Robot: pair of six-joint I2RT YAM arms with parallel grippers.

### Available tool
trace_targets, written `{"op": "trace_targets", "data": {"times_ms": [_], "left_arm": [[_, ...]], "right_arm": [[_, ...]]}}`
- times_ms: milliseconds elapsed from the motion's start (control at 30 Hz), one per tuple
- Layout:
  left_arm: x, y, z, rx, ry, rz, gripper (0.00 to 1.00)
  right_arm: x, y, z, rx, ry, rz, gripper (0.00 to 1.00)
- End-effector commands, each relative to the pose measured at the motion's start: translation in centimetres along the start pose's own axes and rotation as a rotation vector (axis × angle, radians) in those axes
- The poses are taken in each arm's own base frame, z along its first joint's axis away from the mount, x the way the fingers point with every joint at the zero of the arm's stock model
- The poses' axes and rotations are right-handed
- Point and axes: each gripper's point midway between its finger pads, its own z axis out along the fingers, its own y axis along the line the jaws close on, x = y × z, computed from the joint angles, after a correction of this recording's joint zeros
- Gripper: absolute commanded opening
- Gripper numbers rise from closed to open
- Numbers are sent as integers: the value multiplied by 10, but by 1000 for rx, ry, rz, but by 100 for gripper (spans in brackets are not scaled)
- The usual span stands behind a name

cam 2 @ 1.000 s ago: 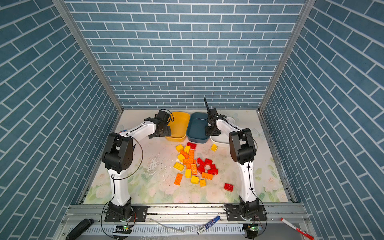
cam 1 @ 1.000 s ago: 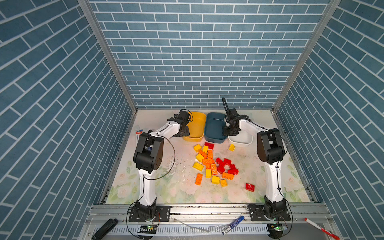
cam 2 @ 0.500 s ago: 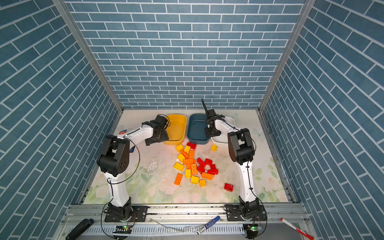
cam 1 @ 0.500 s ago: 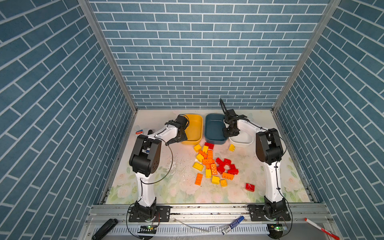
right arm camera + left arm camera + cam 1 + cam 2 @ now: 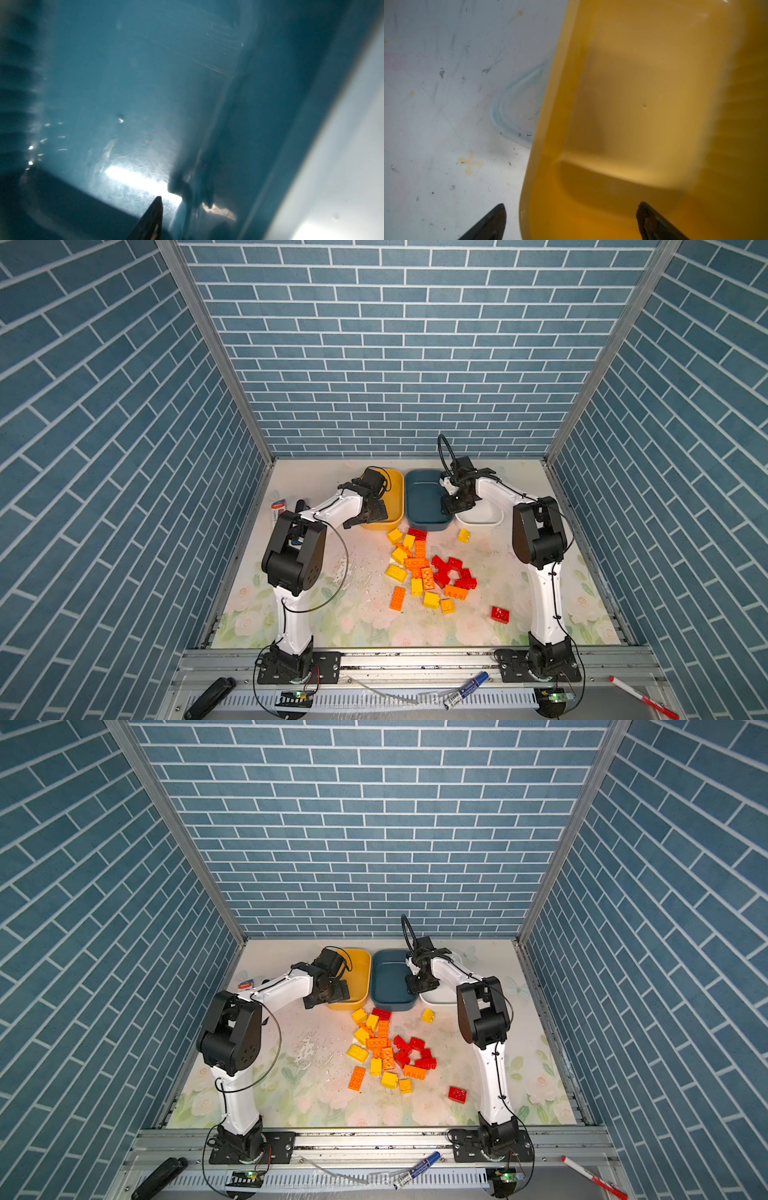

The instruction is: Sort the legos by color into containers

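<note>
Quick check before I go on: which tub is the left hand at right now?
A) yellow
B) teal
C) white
A: in the left wrist view the left hand is open, with one fingertip outside and one inside the rim of the yellow tub.

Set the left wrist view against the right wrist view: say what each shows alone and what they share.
Left wrist only: the yellow tub, the scuffed table beside it, and the left gripper open, its fingertips astride the tub's rim. Right wrist only: the teal tub from inside, a strip of the white tub, and one dark fingertip. Shared: a close look into a tub with nothing in it.
</note>
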Motion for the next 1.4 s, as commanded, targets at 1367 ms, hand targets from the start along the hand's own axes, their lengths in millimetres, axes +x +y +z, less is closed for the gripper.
{"op": "trace_targets", "data": {"times_ms": [1367], "left_arm": [[-5, -10, -84, 247, -142, 17, 99]], "right_arm": [[99, 17, -19, 3, -38, 11, 75]]}}
